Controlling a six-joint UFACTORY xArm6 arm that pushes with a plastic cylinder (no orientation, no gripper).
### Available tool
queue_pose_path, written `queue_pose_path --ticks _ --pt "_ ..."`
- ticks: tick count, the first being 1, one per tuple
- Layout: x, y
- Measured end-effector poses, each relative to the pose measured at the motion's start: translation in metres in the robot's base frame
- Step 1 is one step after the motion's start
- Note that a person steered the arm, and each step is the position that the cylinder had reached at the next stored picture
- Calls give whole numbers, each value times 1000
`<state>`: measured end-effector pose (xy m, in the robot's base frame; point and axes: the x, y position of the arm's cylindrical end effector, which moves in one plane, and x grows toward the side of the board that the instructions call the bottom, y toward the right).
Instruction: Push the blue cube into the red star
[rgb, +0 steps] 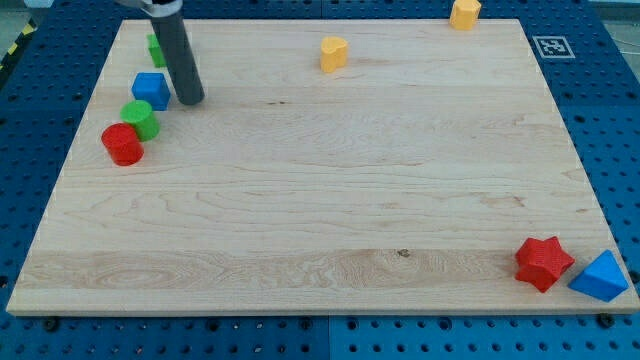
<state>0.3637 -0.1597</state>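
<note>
The blue cube (151, 90) sits near the view's upper left on the wooden board (320, 200). My tip (191, 99) rests just to the cube's right, close to it or touching. The red star (543, 263) lies far away at the view's lower right, next to a blue triangular block (601, 277).
A green cylinder (140, 118) and a red cylinder (123, 144) lie just below the blue cube. A green block (156, 48) is partly hidden behind the rod. A yellow block (334, 53) is at the top centre and another yellow block (465, 13) at the top right edge.
</note>
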Motion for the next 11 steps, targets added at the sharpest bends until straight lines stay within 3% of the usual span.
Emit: queue_pose_path --ticks 4,6,10,11 --pt "66 93" --pt "91 185" --pt "98 398" --pt "122 442"
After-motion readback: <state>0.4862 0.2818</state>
